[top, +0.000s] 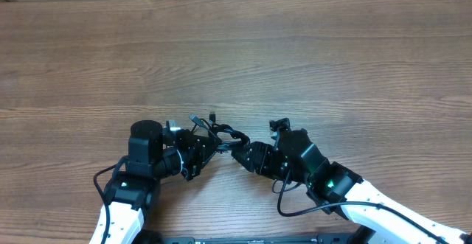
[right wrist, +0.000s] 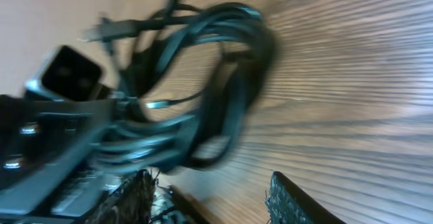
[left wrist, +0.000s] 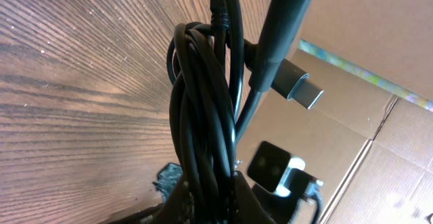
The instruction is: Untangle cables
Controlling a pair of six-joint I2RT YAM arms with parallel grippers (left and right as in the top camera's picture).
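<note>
Overhead view: the cables (top: 220, 135) hang in one tangled black bundle toward 6 o'clock above the bench (top: 236, 45), between the two arms. The left arm (top: 144, 159) reaches the bundle from 8 o'clock and the right arm (top: 313, 163) from 4 o'clock. Two small plug ends (top: 203, 117) project from the bundle at 11 o'clock. This view does not show how either set of jaws stands.

Left wrist view: the left jaws are closed on the cables, and several strands run together into them at the bottom edge of the frame. The strands twist around one another above the grip. One thicker lead ends in a silver plug (left wrist: 302, 90) that points to 4 o'clock, clear of the bench.

Right wrist view: the picture is blurred. The right jaws stand partly open, with the two fingers (right wrist: 132, 198) apart at the bottom edge. The looped bundle lies just ahead of the gap at 12 o'clock. Whether either finger touches a strand cannot be told, and nothing is clamped.

Surface: the bench is brown wood-grain laminate, with the grain running from 9 o'clock to 3 o'clock in the overhead view. Brown cardboard (left wrist: 379, 28) stands beyond the bench in the left wrist view only.
</note>
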